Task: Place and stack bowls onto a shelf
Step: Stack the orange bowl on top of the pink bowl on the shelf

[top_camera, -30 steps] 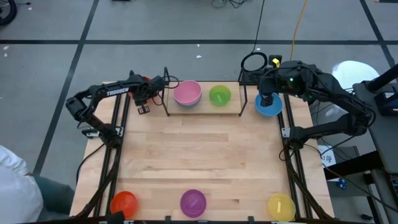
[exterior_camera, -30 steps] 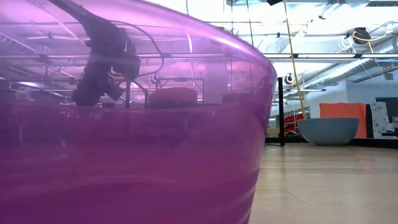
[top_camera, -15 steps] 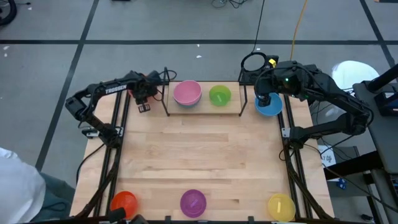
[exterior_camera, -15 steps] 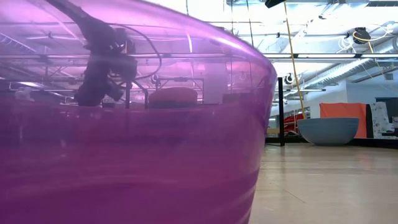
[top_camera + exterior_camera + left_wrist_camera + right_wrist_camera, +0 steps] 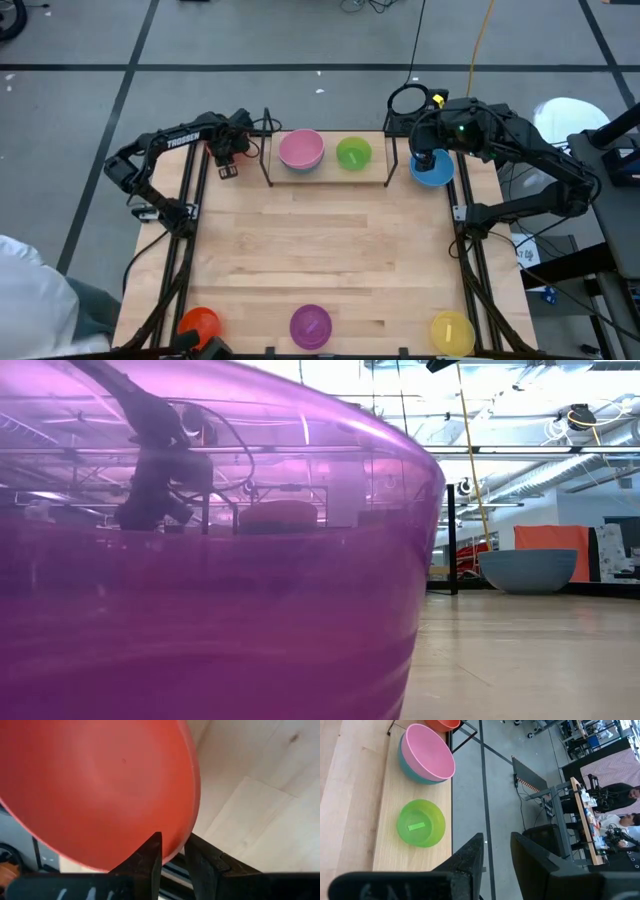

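– What has the left gripper (image 5: 172,842) got?
– Nothing yet: its two fingers stand part open around the rim of the red bowl (image 5: 100,785), one finger inside the lip and one outside. The bowl rests on the far left corner of the table (image 5: 320,250), just left of the shelf (image 5: 375,176).
– And the right gripper (image 5: 428,158)?
– At the far right, just past the shelf's right end, over the blue bowl (image 5: 436,174). Its fingers stand a narrow way apart with nothing between them, and the bowl sits on the table.
– What is on the shelf?
– The pink bowl (image 5: 300,149) nested in the teal bowl (image 5: 412,770) on the left part, and the green bowl (image 5: 353,153) beside it on the right.
– The others?
– Along the near edge: the orange bowl (image 5: 198,324) at left, the purple bowl (image 5: 311,325) in the middle, the yellow bowl (image 5: 452,332) at right.
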